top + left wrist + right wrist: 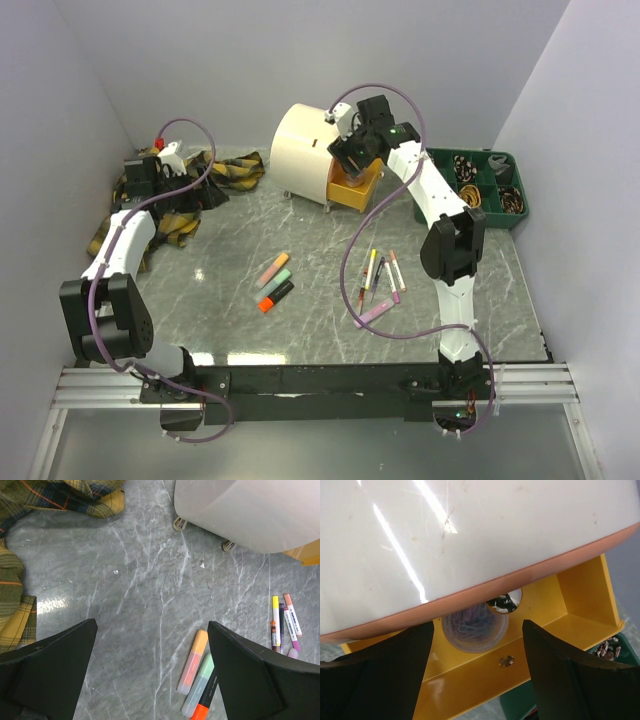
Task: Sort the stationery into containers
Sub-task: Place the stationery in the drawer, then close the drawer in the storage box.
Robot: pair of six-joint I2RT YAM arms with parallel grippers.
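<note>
The cream cabinet (303,145) stands at the back with its orange drawer (356,190) pulled out. My right gripper (350,160) hovers over the drawer, open and empty (477,627). A small round clear plastic tub (472,630) of paper clips lies in the drawer (570,600), partly under the cabinet rim. Orange (195,660), green (200,682) and black-and-red (206,702) highlighters lie side by side mid-table (275,282). Several thin pens (380,272) and a pink highlighter (374,313) lie to their right. My left gripper (180,190) is open and empty (152,625) at the far left.
The dark green tray (497,158) at the back right holds coiled bands and rings. A yellow-black plaid cloth (215,175) lies bunched at the back left under my left arm, also seen in the left wrist view (60,497). White walls close in three sides.
</note>
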